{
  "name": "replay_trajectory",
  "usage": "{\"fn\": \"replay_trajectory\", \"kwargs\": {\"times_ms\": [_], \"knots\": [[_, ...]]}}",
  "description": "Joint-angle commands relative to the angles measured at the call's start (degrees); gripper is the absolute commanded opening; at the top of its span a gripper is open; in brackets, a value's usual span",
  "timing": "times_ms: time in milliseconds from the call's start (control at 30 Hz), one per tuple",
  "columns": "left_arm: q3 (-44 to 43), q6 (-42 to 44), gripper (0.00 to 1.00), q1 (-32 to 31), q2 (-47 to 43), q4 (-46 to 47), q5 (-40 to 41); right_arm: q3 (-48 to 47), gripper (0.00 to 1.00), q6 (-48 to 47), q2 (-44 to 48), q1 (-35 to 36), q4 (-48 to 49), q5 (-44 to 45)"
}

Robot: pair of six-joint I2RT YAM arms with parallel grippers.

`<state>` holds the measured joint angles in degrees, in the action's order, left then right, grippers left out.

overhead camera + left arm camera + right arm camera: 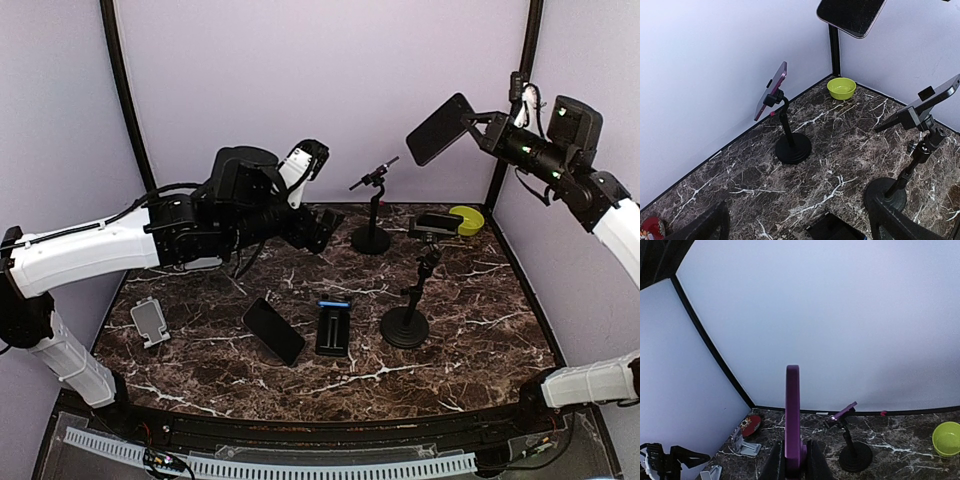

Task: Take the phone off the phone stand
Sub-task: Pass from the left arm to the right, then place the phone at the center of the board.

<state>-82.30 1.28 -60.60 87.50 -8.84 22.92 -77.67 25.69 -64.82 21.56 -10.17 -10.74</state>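
right gripper (pixel 478 124) grips a lifted phone (pixel 440 129); left gripper (pixel 318 230) is wide open, so square it to the mounted phone (pixel 771 90) on the rear stand (pixel 791 144)

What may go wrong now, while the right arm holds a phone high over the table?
The right fingers pinch the phone only at one end, high up; if it slips, it would fall hard on the table. The open left fingers hang near the loaded back stand and might knock it over.
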Motion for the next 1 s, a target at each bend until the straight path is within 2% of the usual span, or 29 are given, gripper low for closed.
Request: {"fn": "replay_trajectory", "kwargs": {"times_ms": [0, 133, 300, 667, 833, 967], "knots": [[1.09, -0.65, 0.99, -0.12, -2.5, 2.23, 0.11, 3.7, 0.0, 0.74, 2.68, -4.61, 3.88, 1.38], [1.8, -0.83, 0.99, -0.09, -2.81, 2.76, 1.15, 7.06, 0.0, 1.63, 3.88, -11.21, 2.53, 1.67], [3.09, -1.36, 0.99, 0.24, -3.66, 2.99, 2.71, 13.11, 0.0, 4.87, 5.75, -19.56, 1.88, -2.2], [7.49, -5.57, 0.99, 3.71, -6.06, 4.48, -0.87, 27.01, 0.0, 10.54, 9.0, -28.69, -0.97, -14.69], [9.06, -7.49, 0.99, 5.56, -6.44, 4.64, -3.11, 34.19, 0.0, 14.86, 8.41, -31.65, 7.63, -19.67], [11.02, -10.03, 0.99, 7.34, -7.67, 4.36, -3.94, 39.3, 0.0, 18.82, 4.15, -32.46, 17.25, -23.67]]}}
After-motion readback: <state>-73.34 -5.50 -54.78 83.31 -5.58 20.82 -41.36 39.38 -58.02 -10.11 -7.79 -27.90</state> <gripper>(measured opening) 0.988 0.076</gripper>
